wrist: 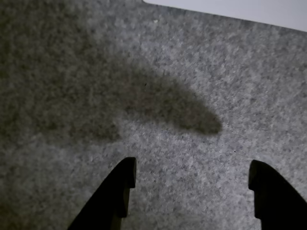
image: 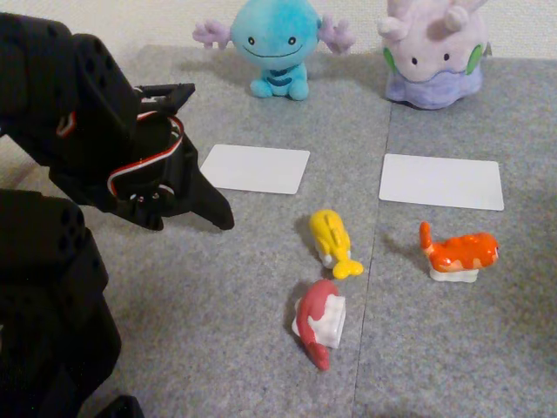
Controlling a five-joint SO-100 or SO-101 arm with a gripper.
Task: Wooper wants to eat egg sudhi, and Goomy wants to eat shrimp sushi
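Grey felt mat (image: 261, 348): your working surface. Your black gripper (image: 218, 213) hangs at the left of the fixed view, above the mat, near the left white card (image: 256, 168). In the wrist view the gripper (wrist: 192, 184) stands with its fingers (wrist: 120, 187) partly open, bare felt between them, nothing held. Egg sudhi (image: 332, 240): yellow, to the right of your gripper and slightly nearer, apart from it. Shrimp sushi (image: 457, 252): orange, farther right, near the right white card (image: 442, 181). Dark red piece (image: 319, 324): just near of the egg sudhi. Wooper (image: 277, 43): far, behind the left card. Goomy (image: 432, 52): far right, behind the right card.
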